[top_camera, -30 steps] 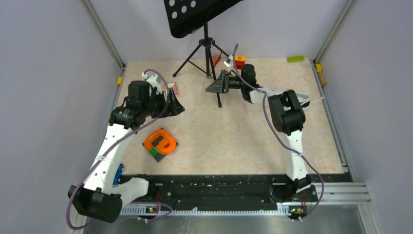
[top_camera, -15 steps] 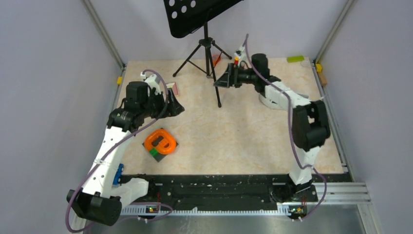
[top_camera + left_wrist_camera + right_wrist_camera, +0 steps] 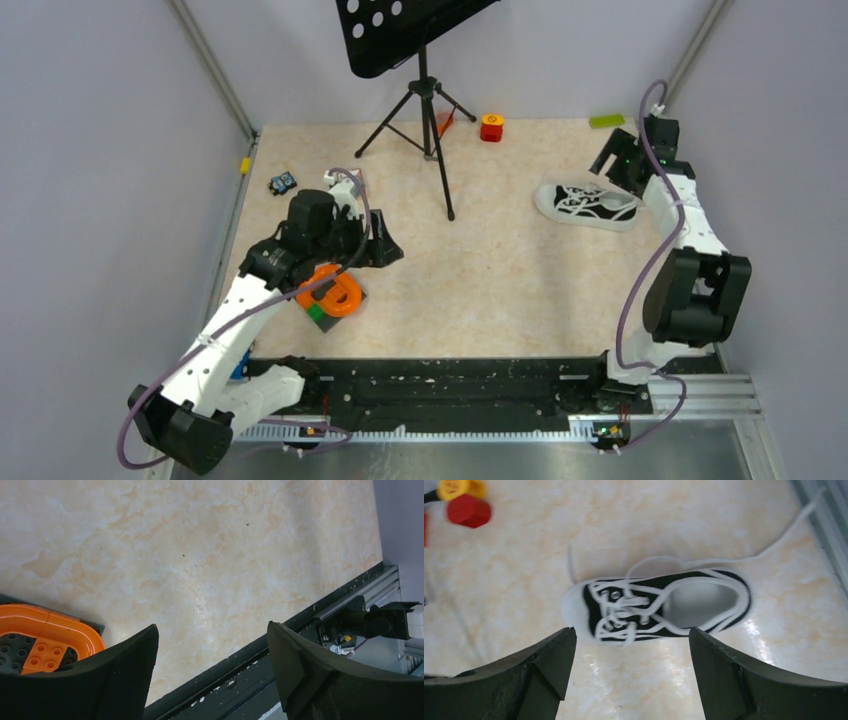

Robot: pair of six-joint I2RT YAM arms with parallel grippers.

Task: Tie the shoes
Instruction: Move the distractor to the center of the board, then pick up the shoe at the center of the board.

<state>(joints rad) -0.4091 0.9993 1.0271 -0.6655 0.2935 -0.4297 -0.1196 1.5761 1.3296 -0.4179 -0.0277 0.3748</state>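
R gripper, jaws spread, hovers just far-right of sneaker, lying left-right, toe left; L gripper, spread, well apart.

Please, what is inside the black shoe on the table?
The opening of the shoe shows only a pale insole, with nothing lying on it. The toe end, under the white laces, is covered, so its inside cannot be seen.

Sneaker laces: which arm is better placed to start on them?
Right. The right gripper hangs open close to the sneaker, its loose laces in the wrist view. The left gripper, also open, sits across the table by the orange toy.
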